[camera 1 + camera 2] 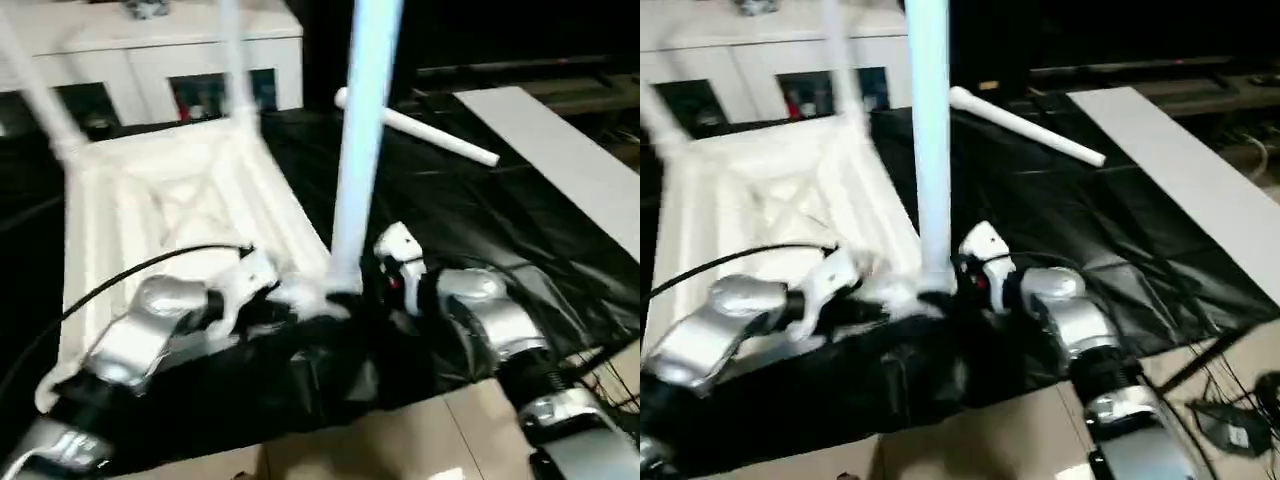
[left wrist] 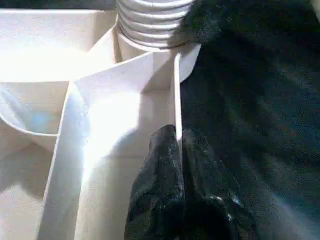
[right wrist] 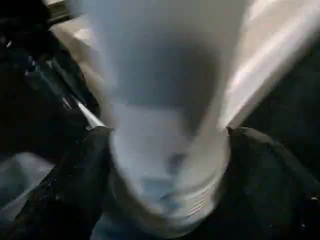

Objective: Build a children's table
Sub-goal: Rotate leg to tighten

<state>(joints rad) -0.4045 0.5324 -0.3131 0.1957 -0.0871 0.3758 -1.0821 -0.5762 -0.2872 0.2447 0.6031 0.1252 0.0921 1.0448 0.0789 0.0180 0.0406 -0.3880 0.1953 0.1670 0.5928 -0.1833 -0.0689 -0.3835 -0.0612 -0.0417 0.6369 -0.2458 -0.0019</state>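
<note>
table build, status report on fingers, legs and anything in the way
Left gripper shut on tabletop rib. Right gripper straddling upright leg. Loose leg lying behind.

White glass-door cabinet [image 1: 150,60] behind black floor sheet [image 1: 480,230].

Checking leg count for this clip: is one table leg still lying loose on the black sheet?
Yes: one white leg lies flat on the black sheet, apart from the upturned table top.
</note>
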